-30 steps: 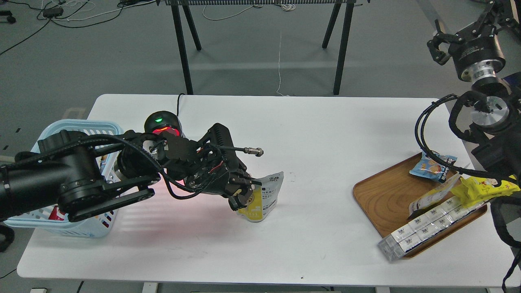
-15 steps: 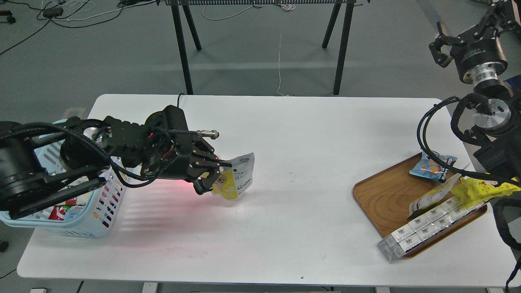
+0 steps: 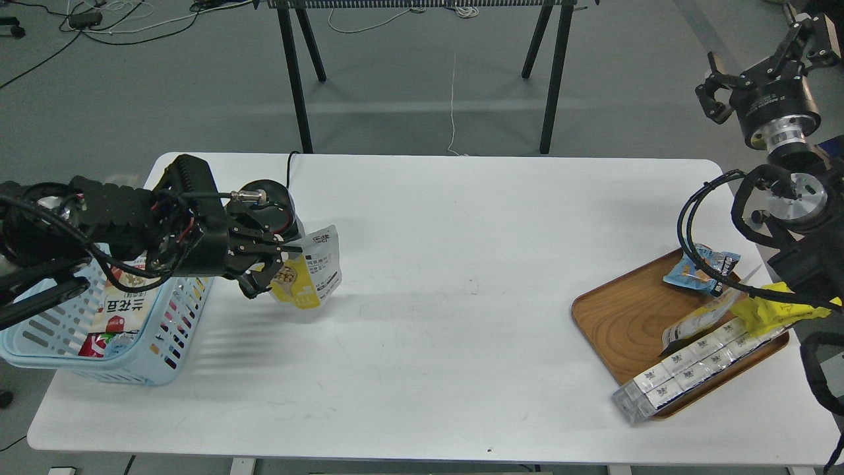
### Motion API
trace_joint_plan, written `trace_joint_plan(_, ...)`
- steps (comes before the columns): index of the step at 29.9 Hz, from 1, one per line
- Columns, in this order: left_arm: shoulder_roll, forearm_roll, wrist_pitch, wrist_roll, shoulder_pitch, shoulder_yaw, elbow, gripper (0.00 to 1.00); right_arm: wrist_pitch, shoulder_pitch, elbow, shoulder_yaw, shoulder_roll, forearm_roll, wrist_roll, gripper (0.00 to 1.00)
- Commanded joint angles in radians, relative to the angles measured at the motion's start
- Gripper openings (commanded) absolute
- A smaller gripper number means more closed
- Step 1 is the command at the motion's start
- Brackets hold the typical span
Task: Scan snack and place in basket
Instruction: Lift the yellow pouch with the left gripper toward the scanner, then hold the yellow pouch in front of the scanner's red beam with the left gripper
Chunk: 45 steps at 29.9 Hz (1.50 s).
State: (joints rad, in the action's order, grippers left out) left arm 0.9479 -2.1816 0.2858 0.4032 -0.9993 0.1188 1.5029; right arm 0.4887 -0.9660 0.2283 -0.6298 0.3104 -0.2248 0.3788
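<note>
My left gripper [image 3: 275, 260] is shut on the snack [image 3: 310, 272], a yellow pouch with tan beans pictured and a white text-printed back. It holds the pouch in the air above the white table [image 3: 435, 290], just right of the light blue basket [image 3: 155, 356]. The basket stands at the table's left edge with several packets inside. My right gripper [image 3: 768, 63] is raised high at the far right, away from the table, with its fingers spread and nothing between them.
A black dome scanner [image 3: 273, 204] stands behind the held pouch. A brown wooden tray [image 3: 626, 316] at the right holds a blue packet [image 3: 702, 270], a bright yellow packet [image 3: 771, 310] and a row of white cartons [image 3: 686, 369]. Black trestle legs [image 3: 297, 79] stand beyond the table.
My left gripper has carried the snack leftward and slightly up, from the table's middle-left to beside the basket. The red scanner glow on the table is gone. The right arm shifted only slightly.
</note>
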Motion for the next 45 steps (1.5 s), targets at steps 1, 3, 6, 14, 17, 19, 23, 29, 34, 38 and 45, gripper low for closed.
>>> trace_joint_plan(1, 0.003, 0.000, -0.013, -0.001, -0.002, 0.004, -0.003, 0.00, 0.000, -0.002, 0.000, -0.001, 0.001, -0.001, 0.000, 0.99)
trace_joint_plan(3, 0.003, 0.000, -0.013, 0.000, -0.009, 0.005, -0.004, 0.00, 0.000, -0.002, 0.000, -0.001, 0.001, -0.001, 0.002, 0.99)
trace_joint_plan(6, 0.005, 0.000, -0.013, 0.000, -0.013, 0.007, -0.006, 0.00, 0.000, -0.002, 0.000, -0.001, 0.001, 0.001, 0.002, 0.99)
trace_joint_plan(14, -0.001, 0.000, -0.014, 0.000, -0.016, 0.028, -0.006, 0.00, 0.000, 0.000, 0.000, -0.002, 0.001, -0.001, 0.003, 0.99)
trace_joint_plan(17, -0.003, 0.000, -0.014, -0.001, -0.016, 0.035, -0.007, 0.00, 0.000, 0.000, 0.000, -0.004, 0.001, -0.001, 0.005, 0.99)
trace_joint_plan(19, -0.003, 0.000, -0.016, -0.003, -0.025, 0.033, -0.026, 0.00, 0.000, -0.002, 0.000, -0.004, 0.001, -0.001, 0.005, 0.99)
trace_joint_plan(23, -0.003, 0.000, -0.014, -0.001, -0.028, 0.032, -0.032, 0.00, 0.000, -0.002, 0.000, -0.004, 0.001, -0.001, 0.005, 0.99)
trace_joint_plan(29, -0.003, 0.000, -0.014, -0.001, -0.028, 0.032, -0.032, 0.00, 0.000, -0.002, 0.000, -0.004, -0.001, -0.001, 0.005, 0.99)
trace_joint_plan(34, -0.006, 0.000, -0.014, -0.001, -0.027, 0.028, -0.032, 0.00, 0.000, -0.002, 0.000, -0.004, -0.001, -0.001, 0.005, 0.99)
trace_joint_plan(38, -0.014, 0.000, -0.014, -0.004, -0.021, 0.025, -0.032, 0.00, 0.000, -0.002, 0.000, -0.004, -0.002, -0.001, 0.005, 0.99)
trace_joint_plan(45, -0.014, 0.000, -0.014, -0.006, -0.019, 0.021, -0.032, 0.00, 0.000, -0.002, 0.000, -0.004, -0.005, -0.001, 0.006, 0.99)
